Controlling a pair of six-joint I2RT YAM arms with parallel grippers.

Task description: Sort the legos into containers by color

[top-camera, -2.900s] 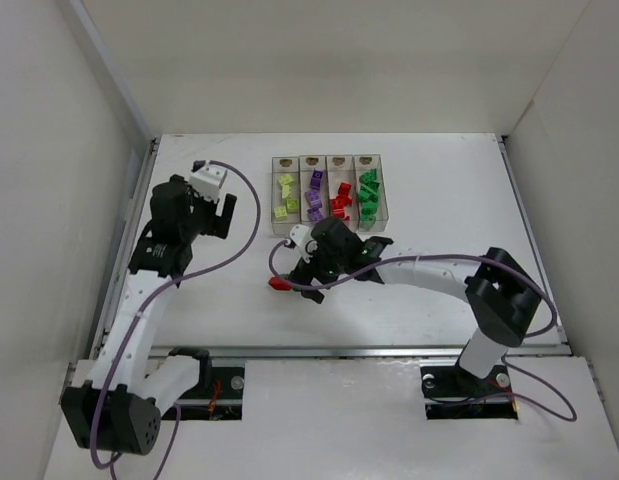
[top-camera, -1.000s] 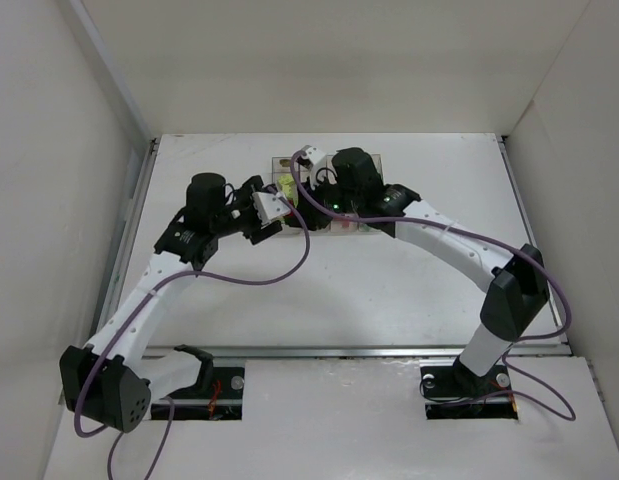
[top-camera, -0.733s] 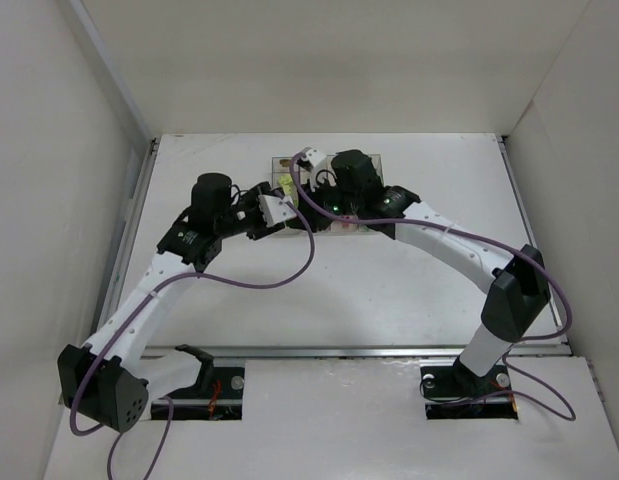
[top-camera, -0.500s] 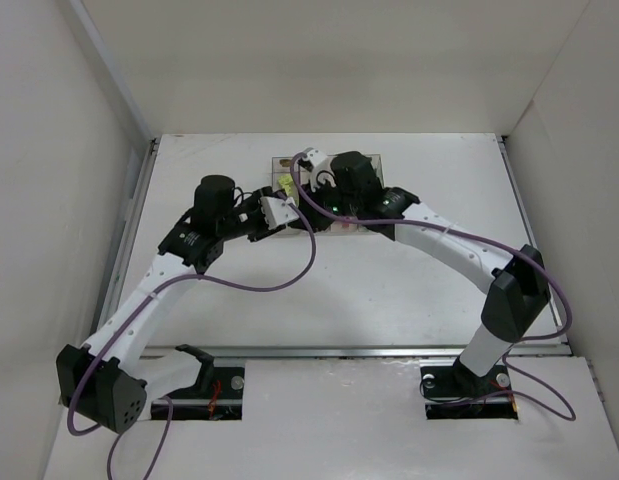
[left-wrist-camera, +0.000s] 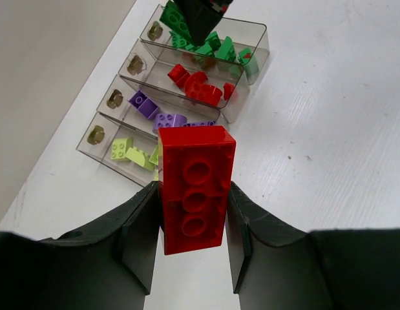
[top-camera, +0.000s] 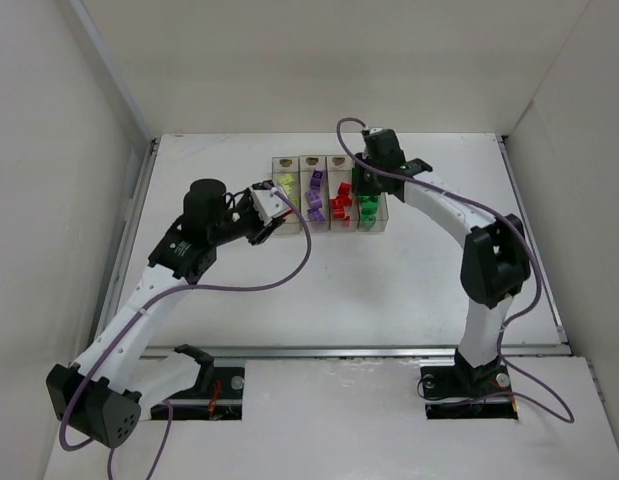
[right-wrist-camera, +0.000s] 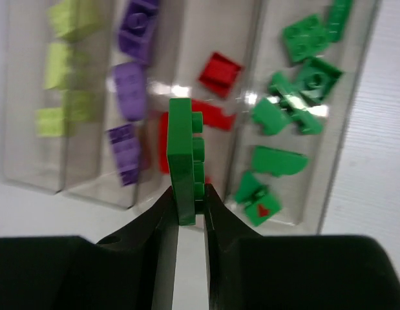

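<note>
The containers are four clear bins in a row, holding yellow-green, purple, red and green legos. My left gripper is shut on a red brick, held above the table just in front of the yellow-green bin. In the top view the left gripper sits at the row's left near corner. My right gripper is shut on a flat green brick standing on edge, above the middle of the red bin and green bin. From above, the right gripper hangs over the green bin.
White walls enclose the white table on three sides. A purple cable loops from the left wrist over the table. The right arm reaches in from the right side of the bins.
The right arm has swung from the left part of the bin row, close to the left gripper, over to the green bin. The left gripper has drawn back slightly to the left.
</note>
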